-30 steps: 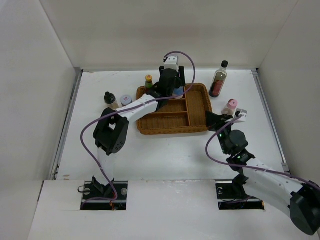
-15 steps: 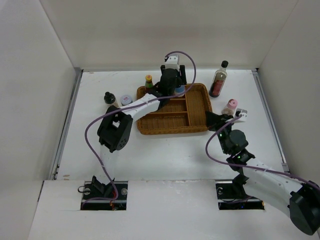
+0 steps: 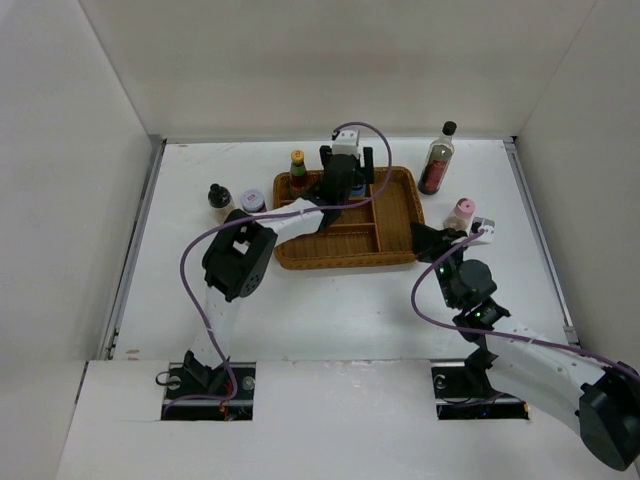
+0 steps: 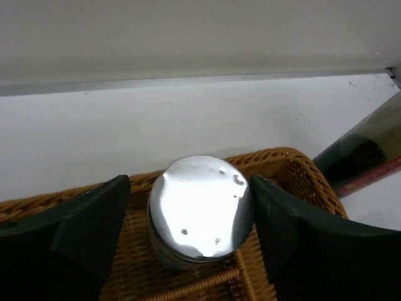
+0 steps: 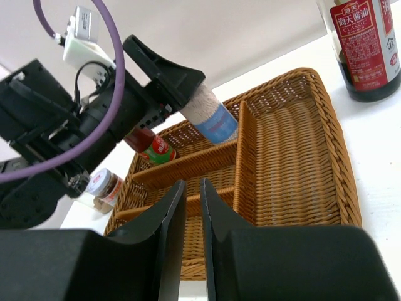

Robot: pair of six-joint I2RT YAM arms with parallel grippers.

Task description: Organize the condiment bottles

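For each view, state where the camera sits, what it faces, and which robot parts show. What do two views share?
Top external: above, behind the bases, facing down on the wicker tray; both arms show.
Left wrist: faces down onto the silver-lidded jar; left fingers flank it.
Right wrist: low, facing across the tray; right fingers below.
Shared: both wrist views show that jar.

— Where can a hand pass?
— Along the near edge, over the open worktop (image 3: 330, 310) in front of the wicker tray (image 3: 345, 262), and down the left edge.
— Farther back?
— Tight. The left arm (image 3: 290, 212) crosses the tray, its left gripper (image 3: 345, 190) open around the silver-lidded jar (image 4: 200, 210). The tall dark bottle (image 3: 436, 165) stands toward the far right corner, and the pink-capped bottle (image 3: 462, 213) near the right edge.
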